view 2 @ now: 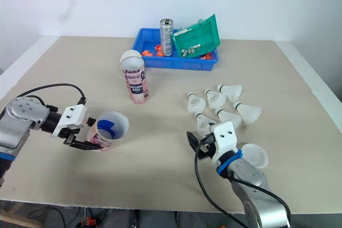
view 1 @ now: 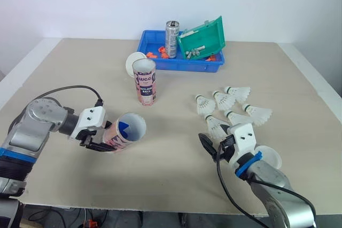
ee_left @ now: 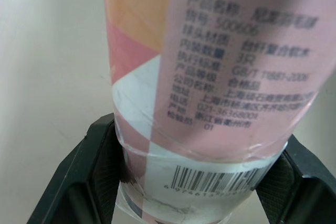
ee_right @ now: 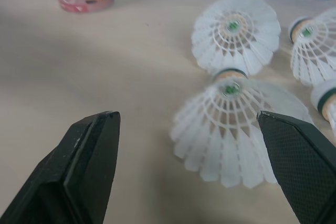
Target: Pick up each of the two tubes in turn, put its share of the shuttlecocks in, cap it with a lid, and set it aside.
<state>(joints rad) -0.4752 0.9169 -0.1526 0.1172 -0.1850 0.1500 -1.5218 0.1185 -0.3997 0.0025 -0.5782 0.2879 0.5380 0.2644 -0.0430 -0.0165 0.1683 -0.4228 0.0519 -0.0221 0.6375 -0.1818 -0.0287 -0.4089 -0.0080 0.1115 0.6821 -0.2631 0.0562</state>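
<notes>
The left jaws are clamped on the bottom end of an open tube (view 1: pixel 127 132), which lies tilted with its mouth pointing away from them; its base is hidden behind the fingers. The right jaws stand apart, and the nearest shuttlecock (ee_right: pixel 231 129) lies just ahead between them, untouched. A lid (view 2: pixel 255 156) behind these jaws is partly covered by the arm. Well beyond the left jaws, the second tube (view 1: pixel 144 81) stands upright on the counter (view 1: pixel 80 73).

Upright tube (view 1: pixel 144 82) before the bin (view 1: pixel 176 67); shuttlecocks (view 1: pixel 223 100) lie right of it.
</notes>
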